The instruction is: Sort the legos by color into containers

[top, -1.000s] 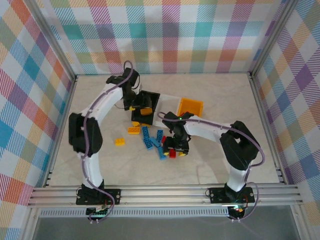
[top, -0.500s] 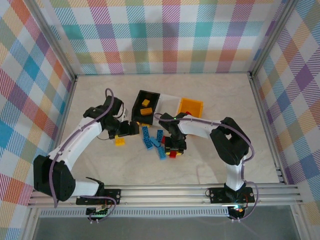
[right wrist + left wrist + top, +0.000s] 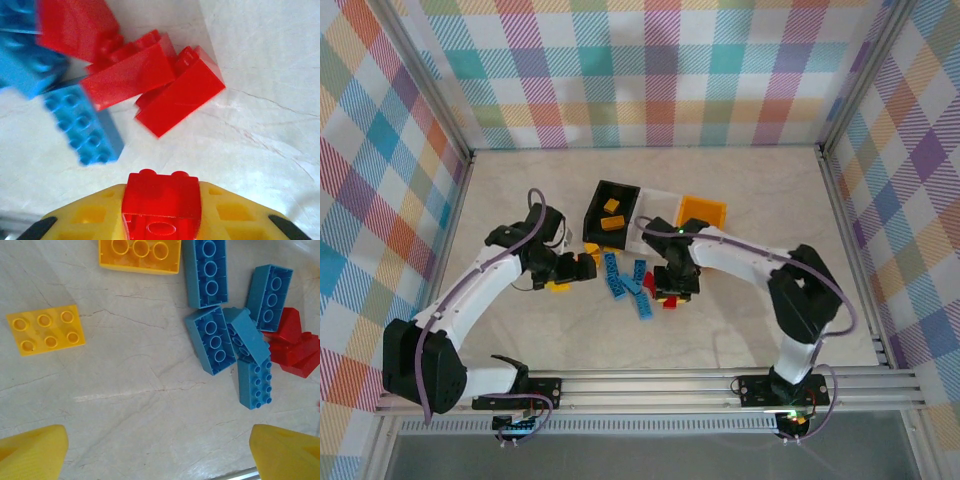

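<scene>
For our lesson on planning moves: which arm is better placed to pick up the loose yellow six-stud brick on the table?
Left. The left tool hangs open near the yellow brick, which lies alone. The right tool is shut on a red brick.

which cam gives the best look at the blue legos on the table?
Left wrist: the blue legos lie sharp from above, studs and hollow undersides readable, one tilted across its neighbours. Top external shows the same cluster small, without detail. Right wrist catches some of them on its left side, blurred.
</scene>
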